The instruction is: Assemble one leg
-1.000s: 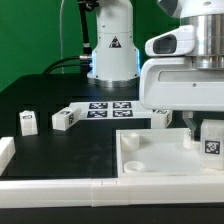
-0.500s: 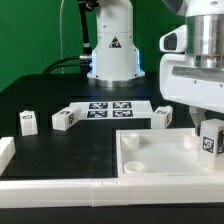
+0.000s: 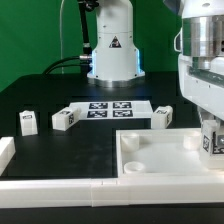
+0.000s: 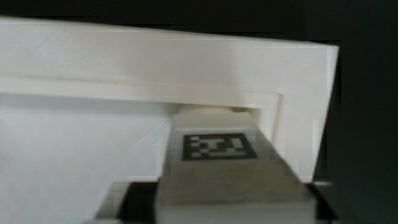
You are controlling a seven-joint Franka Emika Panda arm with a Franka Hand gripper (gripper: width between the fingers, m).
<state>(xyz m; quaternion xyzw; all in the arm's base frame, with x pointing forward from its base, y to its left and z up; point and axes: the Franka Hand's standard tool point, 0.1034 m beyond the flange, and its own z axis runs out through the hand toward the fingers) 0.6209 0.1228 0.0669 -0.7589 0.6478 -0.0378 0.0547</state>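
I am holding the leg (image 4: pixel 221 165) pinched in the gripper (image 3: pixel 212 140), the two fingers pressing on its opposite sides, and I am reading its tagged face square on in the wrist view, so the block is sitting straight in the grip, not skewed. Its long axis is running in line with the fingers, pointing down out of the gripper toward the large white tray-like part (image 3: pixel 160 165). What the coming move is turning on, as I judge it, is letting go and turning back to screw the leg further, its end being already in the corner recess (image 4: pixel 231 103) of that part: in the wrist view the recess is showing around the leg's far end, directly ahead along the axis, with the part's raised wall (image 4: pixel 160 65) lying farther on. In the exterior view the leg is standing in the corner socket of the part on the exterior view's right; I cannot tell how far its lower end is screwed into the socket, since the part's near rim is hiding that spot. Three other small tagged blocks (image 3: pixel 65 119) are sitting well away from the gripper on the black table (image 3: pixel 70 150), near the marker board (image 3: pixel 110 107), and are playing no part in this move.
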